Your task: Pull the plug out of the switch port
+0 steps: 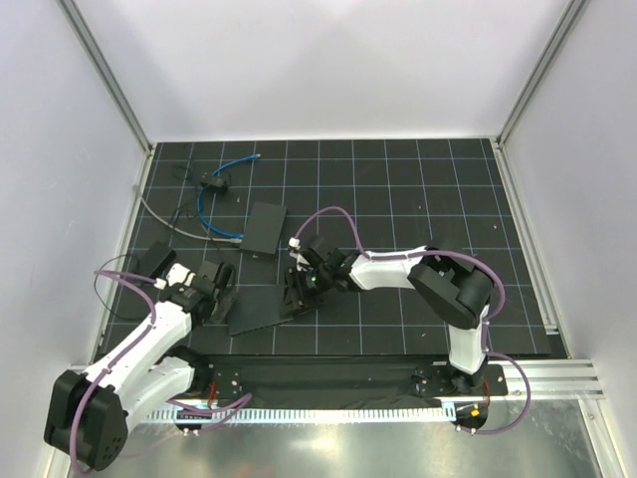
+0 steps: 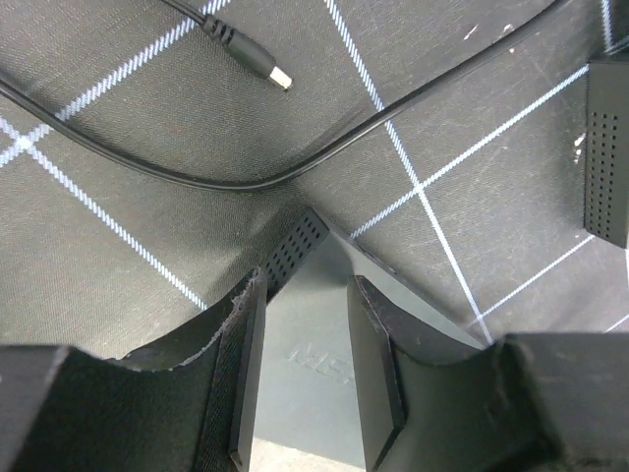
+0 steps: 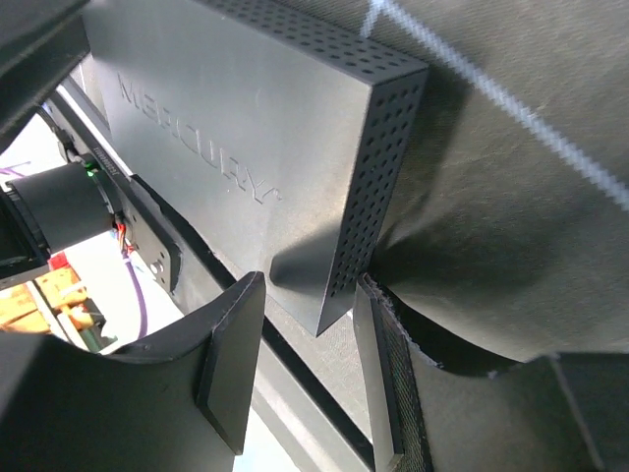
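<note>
Left fingers (image 2: pixel 241 383) half apart astride a corner of the flat black slab (image 3: pixel 226 128), grip unclear. Right fingers (image 3: pixel 228 364) likewise, straddling its perforated edge, contact unclear. Beyond them, plug (image 1: pixel 237 239) on blue cable (image 1: pixel 204 204) sits at the switch box (image 1: pixel 264 227) left edge on the counter (image 1: pixel 418 199); can't tell if seated.

Bright, even overhead light; wrist views sharp, softly shadowed.

Black white-gridded mat (image 1: pixel 398 179); 3 plain white walls (image 1: pixel 328 60); 2 aluminium corner posts (image 1: pixel 105 70); even, soft light.
</note>
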Robot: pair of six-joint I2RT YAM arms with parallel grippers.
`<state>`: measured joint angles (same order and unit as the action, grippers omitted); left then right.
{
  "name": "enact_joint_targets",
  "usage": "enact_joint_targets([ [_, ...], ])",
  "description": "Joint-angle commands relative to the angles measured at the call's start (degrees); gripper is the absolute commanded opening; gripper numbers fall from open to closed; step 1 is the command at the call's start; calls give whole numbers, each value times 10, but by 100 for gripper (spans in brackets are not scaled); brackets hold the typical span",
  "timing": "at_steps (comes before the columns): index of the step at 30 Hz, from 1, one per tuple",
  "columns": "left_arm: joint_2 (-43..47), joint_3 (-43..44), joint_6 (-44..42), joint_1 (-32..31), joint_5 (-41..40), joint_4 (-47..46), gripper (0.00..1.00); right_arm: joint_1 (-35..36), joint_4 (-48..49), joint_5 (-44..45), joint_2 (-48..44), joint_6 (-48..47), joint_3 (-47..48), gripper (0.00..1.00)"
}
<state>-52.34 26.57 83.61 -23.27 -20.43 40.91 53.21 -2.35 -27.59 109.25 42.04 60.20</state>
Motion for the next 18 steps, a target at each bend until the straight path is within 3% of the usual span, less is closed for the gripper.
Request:
enact_joint_targets([
  [1,19,39,-23,3,1,15,42,19,36,43,-25,16,-11,49],
  [7,49,52,-42,9,-21,30,48,17,-18,84,-54,-17,-2,52],
  [10,41,90,-76,9,-22,42,54,18,-66,154,-76,-49,15,56],
  [15,41,151,-165,9,-33,36,67,2,-157,243,-79,-137,92,64],
  [18,37,170,-245,23,-4,-30,64,-24,-153,237,-71,-162,130,64],
])
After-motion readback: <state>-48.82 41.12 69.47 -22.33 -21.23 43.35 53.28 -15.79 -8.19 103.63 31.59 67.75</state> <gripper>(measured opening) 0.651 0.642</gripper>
